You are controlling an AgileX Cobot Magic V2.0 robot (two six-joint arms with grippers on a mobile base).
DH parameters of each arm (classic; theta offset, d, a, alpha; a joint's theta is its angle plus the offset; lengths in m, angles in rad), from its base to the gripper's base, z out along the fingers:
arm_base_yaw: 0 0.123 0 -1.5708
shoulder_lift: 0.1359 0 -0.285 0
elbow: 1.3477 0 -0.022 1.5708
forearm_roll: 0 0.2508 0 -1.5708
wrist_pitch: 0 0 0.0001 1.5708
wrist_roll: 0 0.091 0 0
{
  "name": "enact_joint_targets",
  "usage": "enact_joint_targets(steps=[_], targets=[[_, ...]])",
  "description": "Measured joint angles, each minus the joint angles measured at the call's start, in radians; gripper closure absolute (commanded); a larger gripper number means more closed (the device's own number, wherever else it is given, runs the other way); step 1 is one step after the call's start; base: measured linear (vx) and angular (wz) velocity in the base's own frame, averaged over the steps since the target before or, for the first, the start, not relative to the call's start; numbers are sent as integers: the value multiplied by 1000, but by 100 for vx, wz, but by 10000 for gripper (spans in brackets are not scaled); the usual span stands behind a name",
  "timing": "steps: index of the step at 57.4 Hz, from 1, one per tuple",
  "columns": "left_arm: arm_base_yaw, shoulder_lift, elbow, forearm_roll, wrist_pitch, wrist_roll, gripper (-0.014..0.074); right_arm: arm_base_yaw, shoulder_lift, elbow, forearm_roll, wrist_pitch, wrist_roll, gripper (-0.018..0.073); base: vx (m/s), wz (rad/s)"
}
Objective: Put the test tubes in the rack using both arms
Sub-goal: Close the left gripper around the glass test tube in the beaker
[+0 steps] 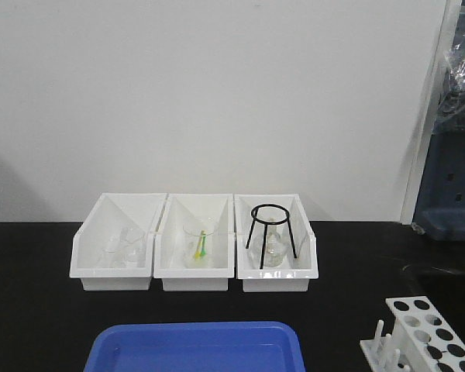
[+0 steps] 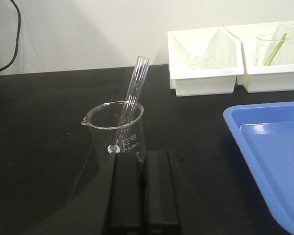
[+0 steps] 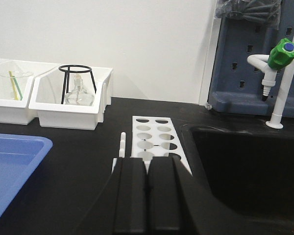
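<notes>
A clear test tube (image 2: 134,88) leans inside a glass beaker (image 2: 116,128) on the black bench, just ahead of my left gripper (image 2: 141,157), whose jaws are shut with nothing between them. The white rack (image 3: 154,137) with round holes and side pegs stands right in front of my right gripper (image 3: 148,164), also shut and empty. In the front view the rack (image 1: 430,332) shows at the lower right corner with its holes empty. Neither arm appears in the front view.
Three white bins (image 1: 195,242) line the back: one with small glassware, one with a beaker and green-yellow stick, one with a flask under a black tripod (image 1: 270,231). A blue tray (image 1: 198,346) lies in front. A sink (image 3: 250,166) and tap (image 3: 279,78) are right of the rack.
</notes>
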Motion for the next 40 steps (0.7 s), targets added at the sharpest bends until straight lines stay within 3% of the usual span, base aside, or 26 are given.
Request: enact_joint_targets(steps=[31, 40], targets=[[0, 0, 0, 2, -3, 0, 601, 0, 0, 0, 0, -6, 0, 568, 0, 0], [0, 0, 0, 2, -85, 0, 601, 0, 0, 0, 0, -65, 0, 568, 0, 0]])
